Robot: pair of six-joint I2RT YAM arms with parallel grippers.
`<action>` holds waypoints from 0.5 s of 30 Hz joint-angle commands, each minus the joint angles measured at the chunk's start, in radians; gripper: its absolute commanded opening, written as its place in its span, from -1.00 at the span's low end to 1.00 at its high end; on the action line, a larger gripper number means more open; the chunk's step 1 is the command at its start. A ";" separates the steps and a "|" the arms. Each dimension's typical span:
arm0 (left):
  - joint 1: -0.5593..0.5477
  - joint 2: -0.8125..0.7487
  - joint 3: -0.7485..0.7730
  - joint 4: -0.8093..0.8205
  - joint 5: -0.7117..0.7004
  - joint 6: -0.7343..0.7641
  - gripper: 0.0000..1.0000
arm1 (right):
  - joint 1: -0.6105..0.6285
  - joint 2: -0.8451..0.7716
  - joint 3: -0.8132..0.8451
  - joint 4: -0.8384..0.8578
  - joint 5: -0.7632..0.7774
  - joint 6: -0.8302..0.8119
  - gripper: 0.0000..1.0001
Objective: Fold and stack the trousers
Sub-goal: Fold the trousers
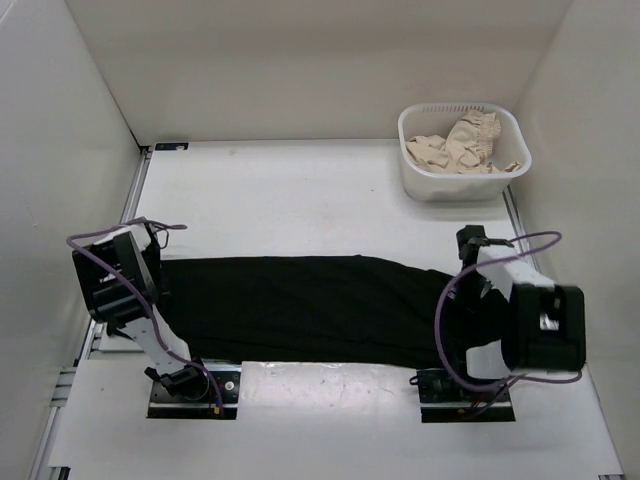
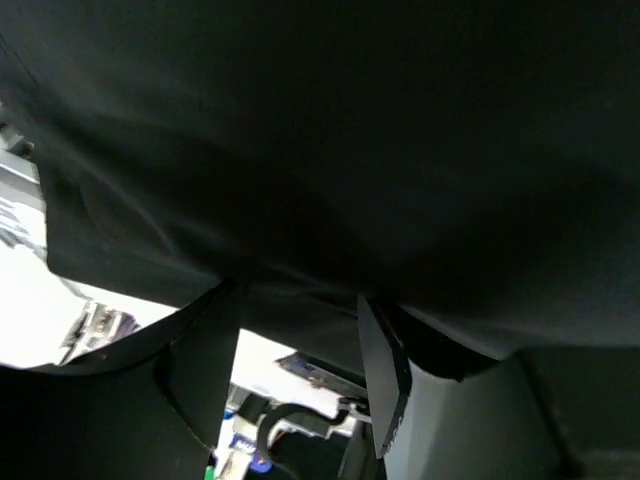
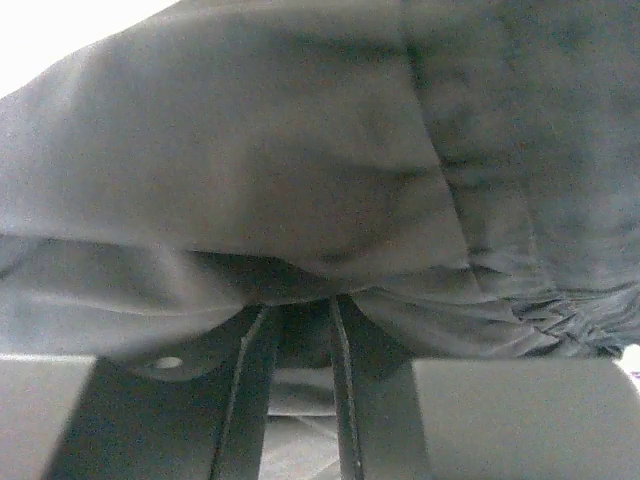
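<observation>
The black trousers point(image 1: 300, 305) lie stretched flat across the table between my two arms, reaching from left to right. In the left wrist view my left gripper point(image 2: 296, 297) is open at the trousers' point(image 2: 350, 150) left end; its fingers point(image 2: 385, 370) stand well apart, with the cloth's edge draped over the tips. At the right end, my right gripper point(image 3: 298, 305) has its jaws nearly together on a puckered fold of the trousers point(image 3: 300, 150), and creases run out from the pinch. From above, the wrists hide both grippers.
A white basket point(image 1: 450, 185) holding beige frilly garments point(image 1: 460, 145) stands at the back right. White walls enclose the table on three sides. The arm bases point(image 1: 190, 385) sit at the near edge, just in front of the trousers.
</observation>
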 commanded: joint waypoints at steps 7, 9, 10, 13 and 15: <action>-0.059 0.179 0.186 0.192 -0.009 -0.008 0.13 | 0.005 0.423 0.340 0.138 0.080 -0.058 -0.43; -0.071 0.200 0.244 0.192 0.002 -0.008 0.13 | 0.005 0.477 0.448 0.138 0.091 -0.067 -0.43; -0.082 0.213 0.261 0.192 0.002 -0.008 0.13 | -0.004 0.497 0.487 0.138 0.091 -0.068 -0.43; -0.093 0.223 0.315 0.156 0.031 -0.008 0.13 | -0.014 0.566 0.625 0.110 0.076 -0.104 -0.37; -0.093 0.224 0.326 0.131 0.051 -0.008 0.13 | -0.014 0.575 0.681 0.097 0.047 -0.136 -0.29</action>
